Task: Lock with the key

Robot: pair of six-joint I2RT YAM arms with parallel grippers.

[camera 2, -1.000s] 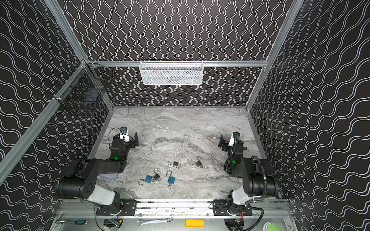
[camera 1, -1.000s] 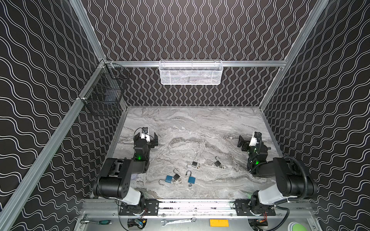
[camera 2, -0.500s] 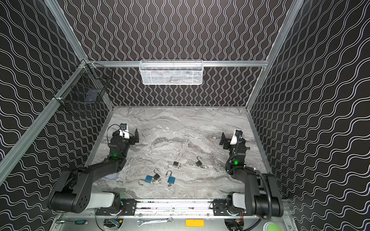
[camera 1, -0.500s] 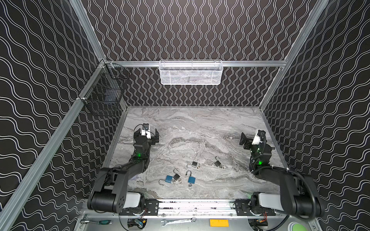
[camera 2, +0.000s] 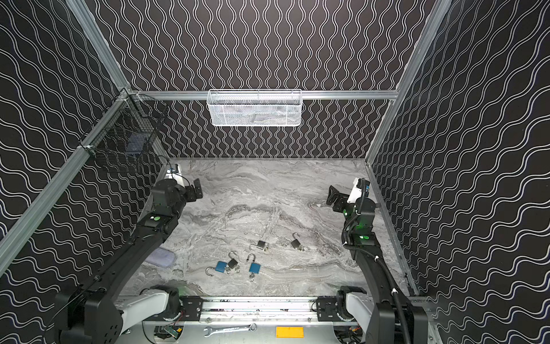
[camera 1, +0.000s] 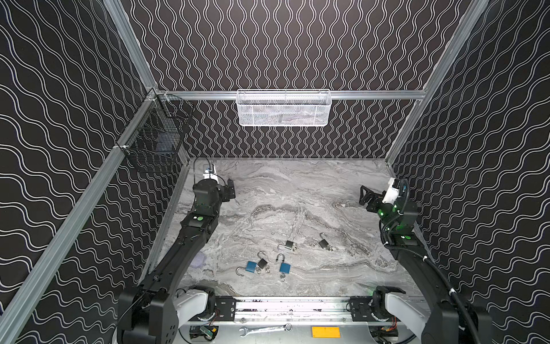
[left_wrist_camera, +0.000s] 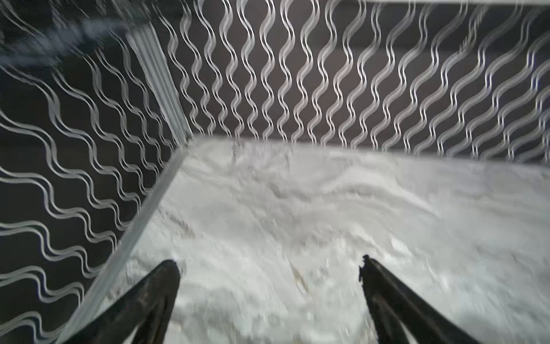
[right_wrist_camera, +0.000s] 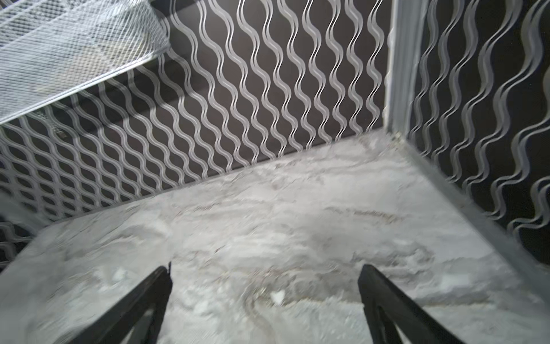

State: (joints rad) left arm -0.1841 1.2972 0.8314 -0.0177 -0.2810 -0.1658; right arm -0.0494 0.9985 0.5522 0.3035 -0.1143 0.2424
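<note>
Several padlocks with open shackles lie on the marble table near its front middle in both top views. They include a blue one (camera 1: pixel 251 266) (camera 2: pixel 220 266), a second blue one (camera 1: pixel 284 267) (camera 2: pixel 254 267), a dark one (camera 1: pixel 288 244) and a second dark one (camera 1: pixel 323 242). A small key (camera 1: pixel 281 278) hangs from the second blue padlock's underside. My left gripper (camera 1: pixel 229 190) (left_wrist_camera: pixel 269 265) is open and empty over bare marble at the far left. My right gripper (camera 1: pixel 366 198) (right_wrist_camera: pixel 265 271) is open and empty at the far right. Neither wrist view shows a padlock.
A white mesh basket (camera 1: pixel 283 107) hangs on the back rail and a black wire basket (camera 1: pixel 154 143) on the left rail. A pale translucent object (camera 1: pixel 198 260) lies under the left arm. A wrench (camera 1: pixel 265 329) rests on the front frame. Patterned walls enclose three sides.
Both arms have unfolded and stretched out, carrying the grippers up and toward the back wall. Both grippers stayed open. The padlocks have not moved.
</note>
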